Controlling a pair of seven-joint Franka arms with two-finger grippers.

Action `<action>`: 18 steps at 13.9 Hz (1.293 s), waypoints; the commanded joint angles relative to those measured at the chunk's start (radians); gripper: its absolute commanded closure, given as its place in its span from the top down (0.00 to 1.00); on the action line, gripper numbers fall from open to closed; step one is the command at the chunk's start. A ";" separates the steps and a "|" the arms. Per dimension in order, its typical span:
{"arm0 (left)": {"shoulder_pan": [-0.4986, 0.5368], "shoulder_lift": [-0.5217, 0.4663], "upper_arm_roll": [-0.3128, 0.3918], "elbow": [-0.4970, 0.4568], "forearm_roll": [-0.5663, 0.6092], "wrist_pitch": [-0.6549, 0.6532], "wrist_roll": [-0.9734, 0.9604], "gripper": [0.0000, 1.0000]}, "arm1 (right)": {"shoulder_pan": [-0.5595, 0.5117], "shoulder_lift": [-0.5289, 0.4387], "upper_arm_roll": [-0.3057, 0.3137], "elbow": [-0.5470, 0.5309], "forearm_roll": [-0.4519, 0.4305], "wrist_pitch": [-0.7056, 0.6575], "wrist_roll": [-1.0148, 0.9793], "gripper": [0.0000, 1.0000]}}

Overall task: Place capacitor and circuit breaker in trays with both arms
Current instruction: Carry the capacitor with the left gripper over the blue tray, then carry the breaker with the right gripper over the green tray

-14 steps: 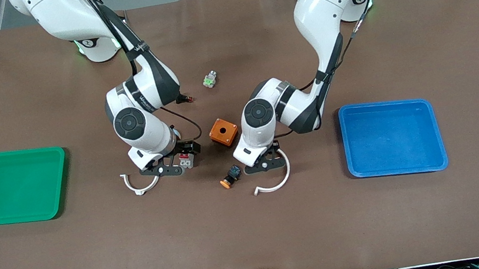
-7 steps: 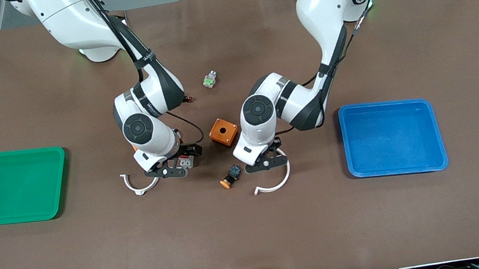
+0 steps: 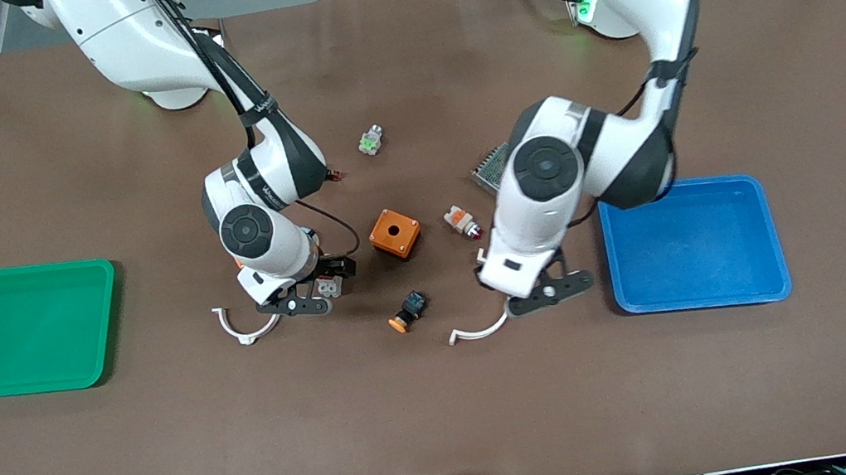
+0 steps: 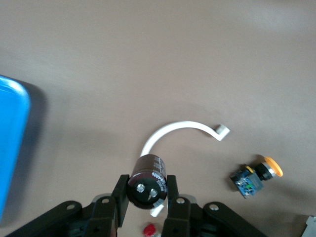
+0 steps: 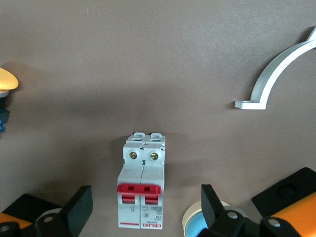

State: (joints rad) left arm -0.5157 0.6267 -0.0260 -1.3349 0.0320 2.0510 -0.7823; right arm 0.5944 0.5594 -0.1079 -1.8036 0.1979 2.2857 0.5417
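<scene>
Brown matting covered the table (image 3: 452,434).

The left gripper (image 4: 147,191) had its jaws pinched narrow on the capacitor (image 4: 147,178), gripping the can by its sides. It hung over bare mat just beside the blue tray (image 3: 682,184), not yet above it. To do this step well, I judged, the arm should carry the part clear over the tray's rim and come low before letting go, since a round can would likely roll if dropped from height. A white curved clip (image 4: 182,129) lay on the mat under the gripper, and an orange-capped button (image 4: 252,177) lay near it.

The right gripper (image 5: 145,206) stood with jaws wide, one finger on either side of the circuit breaker (image 5: 142,182) and neither touching it. Closing squarely on the two long flat sides looked best, with the levers kept clear of the pads. The breaker lay on the mat between the green tray (image 3: 17,273) and the orange box (image 3: 394,233), toward the right arm's end. A second white clip (image 5: 276,74) lay near it.

The capacitor was a short dark cylinder with printed lettering on its sleeve and two silvery terminals on its end face. The breaker was a white-grey two-pole block with joined red levers and two screw heads.
</scene>
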 commanded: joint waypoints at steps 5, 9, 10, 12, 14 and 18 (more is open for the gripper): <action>0.198 -0.246 -0.003 -0.323 0.005 -0.011 0.228 0.00 | 0.010 0.022 -0.006 -0.002 0.012 0.032 0.007 0.78; 0.350 -0.262 -0.002 -0.435 0.009 0.059 0.368 0.01 | 0.008 0.022 -0.006 0.000 0.012 0.031 0.006 0.55; 0.371 -0.262 -0.002 -0.475 0.028 0.110 0.374 0.00 | 0.008 0.022 -0.006 0.000 0.012 0.031 0.003 0.48; 0.402 -0.257 0.000 -0.556 0.127 0.210 0.373 0.00 | 0.002 0.020 -0.006 0.003 0.012 0.021 -0.002 0.33; 0.418 -0.251 -0.002 -0.616 0.166 0.292 0.365 0.00 | -0.002 0.011 -0.009 0.007 0.012 0.015 -0.006 0.22; 0.414 -0.203 0.000 -0.629 0.259 0.317 0.341 0.00 | -0.053 -0.064 -0.019 0.056 0.012 -0.137 -0.020 0.21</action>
State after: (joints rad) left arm -0.1036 0.4205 -0.0217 -1.9559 0.2251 2.3559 -0.4167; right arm 0.5858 0.5655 -0.1294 -1.7730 0.1978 2.2609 0.5409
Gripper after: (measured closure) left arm 0.656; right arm 0.604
